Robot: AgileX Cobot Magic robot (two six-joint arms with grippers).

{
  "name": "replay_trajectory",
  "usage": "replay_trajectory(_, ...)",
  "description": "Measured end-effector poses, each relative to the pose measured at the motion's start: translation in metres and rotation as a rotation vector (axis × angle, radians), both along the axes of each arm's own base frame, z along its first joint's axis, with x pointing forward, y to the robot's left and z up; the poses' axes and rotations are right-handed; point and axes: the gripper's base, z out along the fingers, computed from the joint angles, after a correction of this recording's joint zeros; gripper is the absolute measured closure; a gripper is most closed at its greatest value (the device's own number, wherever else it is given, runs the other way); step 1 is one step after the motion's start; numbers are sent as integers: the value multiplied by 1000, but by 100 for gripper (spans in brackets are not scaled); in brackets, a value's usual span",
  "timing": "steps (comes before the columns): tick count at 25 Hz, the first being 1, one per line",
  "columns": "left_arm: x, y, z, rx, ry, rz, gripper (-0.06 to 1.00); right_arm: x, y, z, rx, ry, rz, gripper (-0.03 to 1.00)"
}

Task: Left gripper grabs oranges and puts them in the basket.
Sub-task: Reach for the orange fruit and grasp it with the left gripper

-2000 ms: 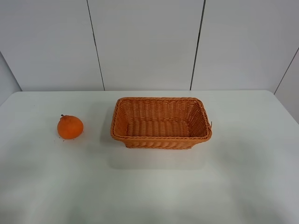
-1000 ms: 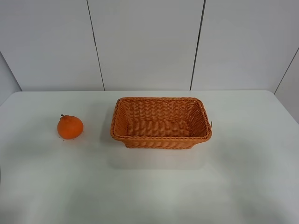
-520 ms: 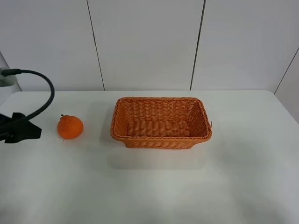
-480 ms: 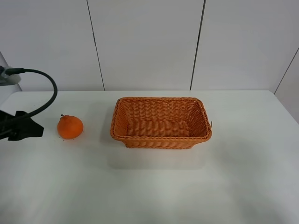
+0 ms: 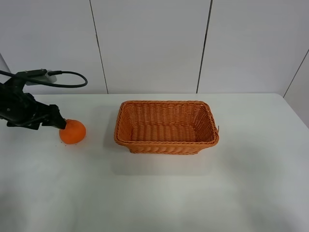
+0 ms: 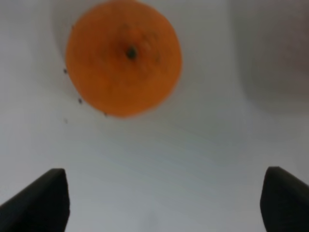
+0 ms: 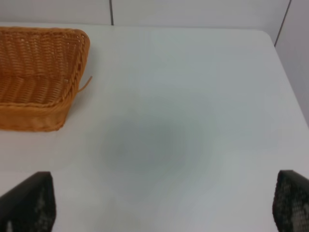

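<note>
White, matte bench (image 5: 159, 193). Carries two things, well apart. Toward the left side: orange (image 5: 73, 133), sitting with dark stem up, a few tiny dark specks (image 6: 79, 100) on the surface just beside it. Near the middle: rectangular woven basket (image 5: 166, 146), orange-brown, standing flat on its base, long side toward the high camera, sides sloping outward.
</note>
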Motion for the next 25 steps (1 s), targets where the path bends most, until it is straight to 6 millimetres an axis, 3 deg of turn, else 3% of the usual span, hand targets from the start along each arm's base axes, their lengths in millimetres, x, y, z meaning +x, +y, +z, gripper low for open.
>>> replay_trajectory(5, 35, 3, -22, 4, 23, 5, 4, 0, 0, 0, 0, 0, 0, 27)
replay_trajectory(14, 77, -4, -51, 39, 47, -51, 4, 0, 0, 0, 0, 0, 0, 27)
replay_trajectory(21, 85, -4, -80, 66, 101, -75, 4, 0, 0, 0, 0, 0, 0, 27)
replay_trajectory(25, 85, -4, -81, 73, 101, -79, 10, 0, 0, 0, 0, 0, 0, 27)
